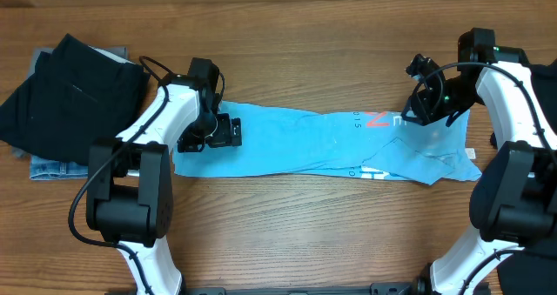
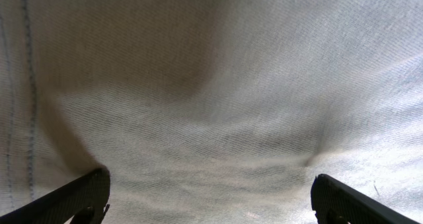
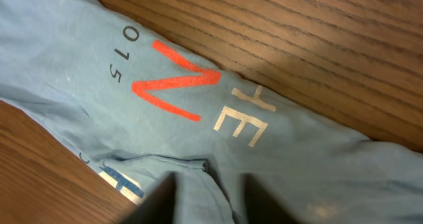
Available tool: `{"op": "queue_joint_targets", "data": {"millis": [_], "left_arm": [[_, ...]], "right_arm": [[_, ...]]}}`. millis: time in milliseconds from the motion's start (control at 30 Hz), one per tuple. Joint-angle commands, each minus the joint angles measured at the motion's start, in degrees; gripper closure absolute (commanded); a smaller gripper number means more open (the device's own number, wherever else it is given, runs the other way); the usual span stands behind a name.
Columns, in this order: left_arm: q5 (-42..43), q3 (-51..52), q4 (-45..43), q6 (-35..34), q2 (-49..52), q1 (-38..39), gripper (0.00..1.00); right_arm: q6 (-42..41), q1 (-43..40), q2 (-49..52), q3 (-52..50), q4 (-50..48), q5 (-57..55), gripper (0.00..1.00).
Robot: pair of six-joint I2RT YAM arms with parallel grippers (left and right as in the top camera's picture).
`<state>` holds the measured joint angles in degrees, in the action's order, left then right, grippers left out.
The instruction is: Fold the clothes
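The clothes here are a light blue T-shirt [image 1: 305,143], lying as a long strip across the table's middle. My left gripper [image 1: 213,134] is low over its left end. In the left wrist view the cloth [image 2: 211,85] fills the frame and the left gripper [image 2: 210,197] stands wide open with cloth under it, nothing pinched. My right gripper [image 1: 426,112] is at the shirt's right end. In the right wrist view the printed shirt [image 3: 79,65] shows a red N [image 3: 175,85], and the right gripper [image 3: 213,201] has its blurred fingers apart above the blue cloth.
A pile of other garments lies at the back left: a black one [image 1: 70,95] on top of blue jeans [image 1: 52,166]. Bare wooden table [image 1: 305,225] runs in front of the shirt. A small white tag [image 1: 471,153] sticks out at the shirt's right edge.
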<state>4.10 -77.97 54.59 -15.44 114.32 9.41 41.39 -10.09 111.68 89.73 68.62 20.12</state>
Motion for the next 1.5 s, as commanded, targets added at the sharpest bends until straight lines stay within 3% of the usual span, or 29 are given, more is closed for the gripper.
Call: {"op": "queue_joint_targets", "data": {"millis": [0, 333, 367, 467, 567, 1467], "left_arm": [[0.2, 0.5, -0.1, 0.2, -1.2, 0.0, 0.0], [0.2, 0.5, -0.1, 0.2, -1.2, 0.0, 0.0], [0.2, 0.5, -0.1, 0.2, -1.2, 0.0, 0.0], [0.2, 0.5, -0.1, 0.2, -1.2, 0.0, 0.0], [0.2, 0.5, -0.1, 0.2, -1.2, 0.0, 0.0], [0.2, 0.5, -0.1, 0.2, -1.2, 0.0, 0.0]], "right_arm": [[5.7, -0.4, 0.5, -2.2, -1.0, 0.6, 0.88], [8.5, -0.3, 0.5, -9.6, -8.0, 2.4, 0.83], [8.6, -0.4, 0.5, -9.6, -8.0, 2.2, 0.81], [8.6, -0.7, 0.5, -10.2, -8.6, 1.9, 0.59], [8.6, -0.6, 0.5, -11.9, -9.8, 1.9, 0.49], [9.9, -0.5, 0.5, -18.4, -14.6, 5.3, 0.62]]}}
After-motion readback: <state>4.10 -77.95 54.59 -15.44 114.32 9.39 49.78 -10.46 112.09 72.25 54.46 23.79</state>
